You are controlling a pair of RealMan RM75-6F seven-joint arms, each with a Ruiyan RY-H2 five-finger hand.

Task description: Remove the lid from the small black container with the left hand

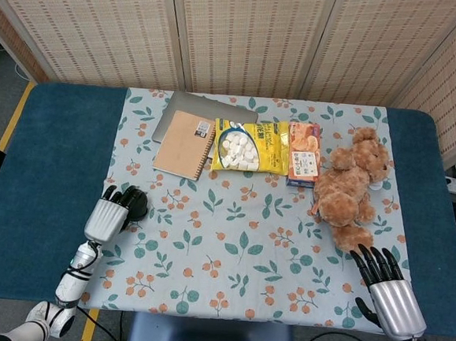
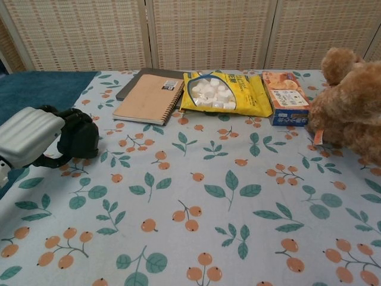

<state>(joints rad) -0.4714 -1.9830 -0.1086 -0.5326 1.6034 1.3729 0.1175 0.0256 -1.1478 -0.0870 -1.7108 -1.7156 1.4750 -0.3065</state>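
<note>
The small black container (image 1: 136, 202) is a round dark pot near the left edge of the floral cloth, and it looks to be resting on the cloth. My left hand (image 1: 109, 217) lies over it from the near side, back upward, fingers curled round the container (image 2: 79, 136). In the chest view the left hand (image 2: 27, 136) shows as a silver block at far left. I cannot tell the lid from the body. My right hand (image 1: 386, 287) hovers at the near right corner, fingers spread and holding nothing, just in front of the teddy bear's foot.
Along the far side lie a brown spiral notebook (image 1: 185, 143) on a grey folder (image 1: 194, 103), a yellow marshmallow bag (image 1: 250, 145) and an orange snack box (image 1: 303, 153). A brown teddy bear (image 1: 351, 186) sits at the right. The floral cloth (image 1: 230, 250) covers a blue table.
</note>
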